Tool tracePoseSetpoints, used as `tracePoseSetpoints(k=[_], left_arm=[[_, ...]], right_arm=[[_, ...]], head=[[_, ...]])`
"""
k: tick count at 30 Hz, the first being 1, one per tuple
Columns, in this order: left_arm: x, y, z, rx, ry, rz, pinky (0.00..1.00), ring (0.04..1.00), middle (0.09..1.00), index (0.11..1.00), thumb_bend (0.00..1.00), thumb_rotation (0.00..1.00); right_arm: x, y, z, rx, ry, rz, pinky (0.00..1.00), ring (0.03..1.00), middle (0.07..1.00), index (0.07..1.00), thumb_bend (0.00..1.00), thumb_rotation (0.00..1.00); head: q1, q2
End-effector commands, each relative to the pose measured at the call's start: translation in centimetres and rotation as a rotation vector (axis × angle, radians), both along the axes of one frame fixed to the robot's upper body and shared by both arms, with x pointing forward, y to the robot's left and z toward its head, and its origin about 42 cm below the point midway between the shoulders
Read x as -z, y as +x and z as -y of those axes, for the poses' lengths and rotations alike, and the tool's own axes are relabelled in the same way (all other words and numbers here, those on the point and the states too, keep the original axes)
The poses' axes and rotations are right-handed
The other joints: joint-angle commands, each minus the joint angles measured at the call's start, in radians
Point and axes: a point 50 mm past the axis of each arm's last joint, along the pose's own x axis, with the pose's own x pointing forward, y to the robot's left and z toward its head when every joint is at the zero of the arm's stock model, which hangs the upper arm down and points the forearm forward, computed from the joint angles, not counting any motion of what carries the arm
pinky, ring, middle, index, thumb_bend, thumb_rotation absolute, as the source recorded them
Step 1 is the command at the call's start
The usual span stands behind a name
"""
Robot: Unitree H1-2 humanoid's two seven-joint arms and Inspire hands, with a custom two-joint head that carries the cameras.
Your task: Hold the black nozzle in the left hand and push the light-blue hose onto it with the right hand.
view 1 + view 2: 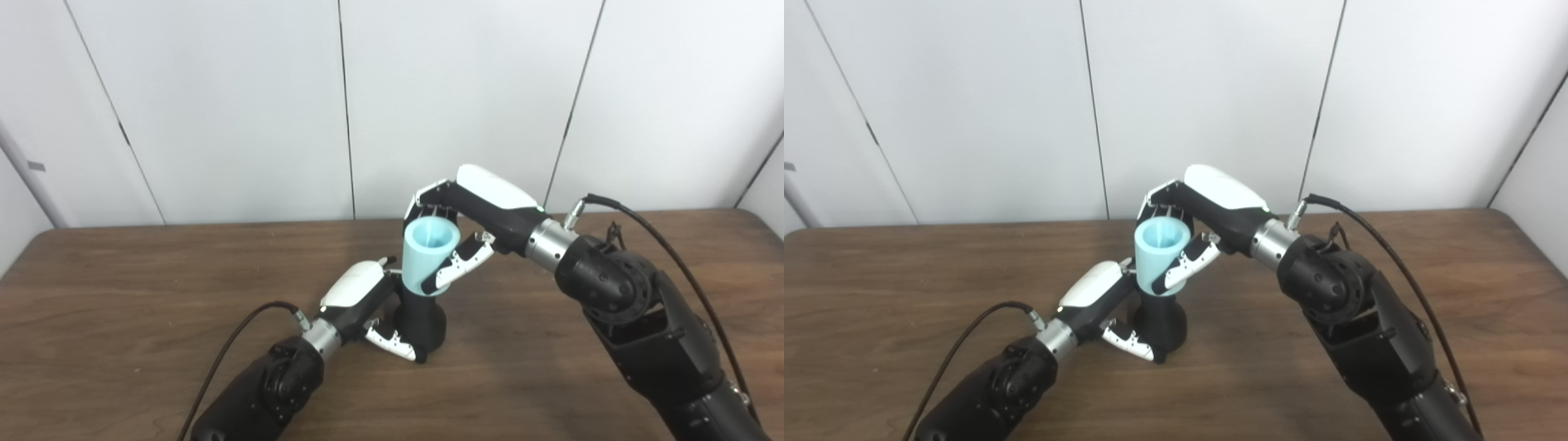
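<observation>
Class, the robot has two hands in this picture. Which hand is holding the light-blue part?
The right hand, raised above the table, grips the light-blue hose. The left hand sits lower and holds the black nozzle.

I can't see the top of the black nozzle (pixel 422 321); the light-blue hose (pixel 427 257) covers it. My left hand (pixel 361 300) hides the nozzle's left flank, and its thumb tip masks the base's lower-left edge. The right hand's (pixel 468 214) far fingers vanish behind the hose. Both arms run off the bottom edge.
</observation>
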Motion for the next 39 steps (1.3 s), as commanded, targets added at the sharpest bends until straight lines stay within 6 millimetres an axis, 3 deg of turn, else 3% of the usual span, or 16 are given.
tracePoseSetpoints(k=[1,17,27,33,39], left_arm=[[6.1,-2.8,-1.0,-0.016,0.225,-0.228,1.00,0.602,0.492,0.483,0.53,0.00],[5.8,-2.9,-1.1,-0.014,0.230,-0.242,1.00,0.607,0.488,0.485,0.53,0.00],[5.8,-3.1,-1.2,-0.008,0.237,-0.229,1.00,0.603,0.486,0.486,0.53,0.00],[5.7,-3.0,-1.2,-0.009,0.235,-0.225,1.00,0.597,0.483,0.488,0.53,0.00],[5.7,-2.9,-1.6,-0.015,0.236,-0.220,1.00,0.598,0.482,0.489,0.53,0.00]], right_arm=[[-0.3,0.0,-0.3,-0.017,0.004,-0.001,0.35,0.403,0.491,0.517,0.52,0.00],[0.3,0.5,-1.6,-0.007,0.063,-0.025,0.35,0.405,0.487,0.519,0.52,0.00],[0.1,1.8,-2.3,0.015,0.055,-0.031,0.36,0.407,0.497,0.511,0.52,0.00],[-0.1,2.5,-1.6,0.034,0.036,-0.026,0.36,0.414,0.494,0.510,0.52,0.00],[0.8,1.8,-0.1,0.050,0.026,-0.030,0.36,0.415,0.493,0.511,0.52,0.00]], head=[[0.001,0.003],[0.005,0.015],[0.006,0.018],[0.005,0.023],[0.007,0.026]])
